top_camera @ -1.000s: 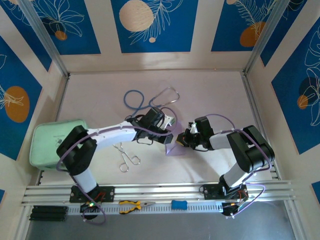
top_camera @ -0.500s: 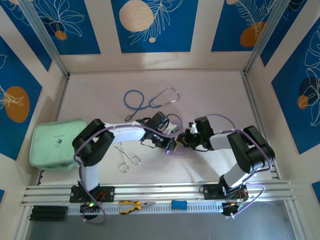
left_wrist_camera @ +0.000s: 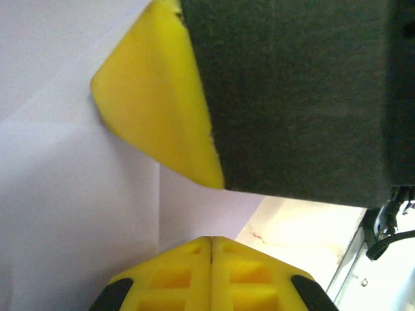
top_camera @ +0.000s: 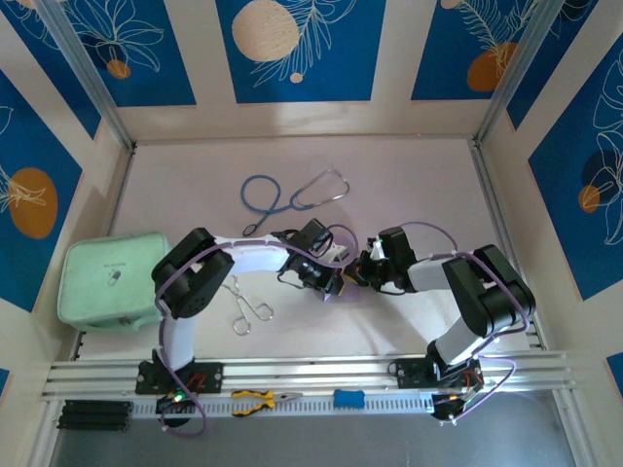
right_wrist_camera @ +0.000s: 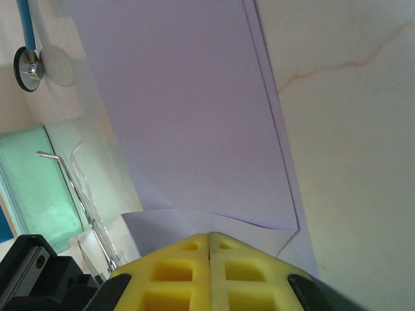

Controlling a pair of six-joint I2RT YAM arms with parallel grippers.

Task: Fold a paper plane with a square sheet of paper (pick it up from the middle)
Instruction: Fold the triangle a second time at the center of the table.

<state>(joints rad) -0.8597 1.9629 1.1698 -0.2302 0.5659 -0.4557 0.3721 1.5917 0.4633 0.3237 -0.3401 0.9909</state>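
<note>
Near the middle of the table (top_camera: 419,185) the left end effector (top_camera: 331,281) and the right end effector (top_camera: 356,275) meet almost tip to tip. The square sheet of paper (top_camera: 337,292) lies under and between them, with a small pale lilac sliver showing from above.

From the right wrist, the paper is a broad, smooth, matte lilac panel resting on the pale, veined table. Its right edge is sharp and straight, and two layers sit there slightly offset, so the sheet is folded rather than flat and square. A second flap pokes out below the panel's lower edge. The right end effector's yellow fingers are pressed together along a closed seam, and that lower edge runs in under their tips.

From the left wrist, the same lilac surface carries a crisp straight crease running down toward the left end effector's yellow fingers (left_wrist_camera: 175,278). These are also closed seam to seam. The paper passes behind their tips, and I cannot tell whether a layer is nipped between them. One yellow fingertip of the right end effector touches the paper just above.

A blue stethoscope (top_camera: 292,195) lies farther back on the table. Metal forceps (top_camera: 249,306) sit beside the left arm, and a mint-green pouch (top_camera: 105,277) rests at the left edge, all well apart from the paper.
</note>
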